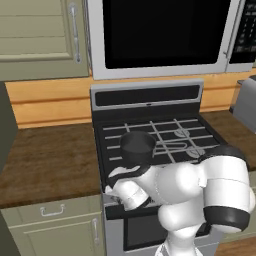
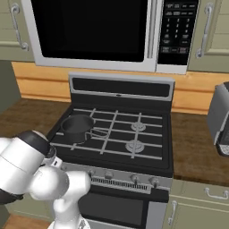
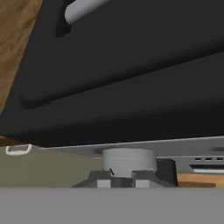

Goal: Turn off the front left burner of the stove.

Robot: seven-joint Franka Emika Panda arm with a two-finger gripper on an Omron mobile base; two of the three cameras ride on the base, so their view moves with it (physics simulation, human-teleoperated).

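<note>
Front left burner (image 2: 77, 134) sits at the near-left of the stove (image 2: 118, 134) cooktop, under light grey grate bars, and a small dark saucepan (image 2: 77, 127) stands on it with its handle pointing toward 3 o'clock. In the left base view the same pan (image 1: 136, 146) sits just above the white arm, whose wrist bends down over the cooktop's front edge to the left end of the knob panel. In the hand view the gripper (image 3: 122, 181) is right up against a round silver knob (image 3: 128, 159), the two dark fingertips at 6 o'clock of it, one on each side of its lower rim. Whether they pinch the knob or merely flank it cannot be told. Other knobs (image 2: 134, 179) line the steel front toward 3 o'clock.
</note>
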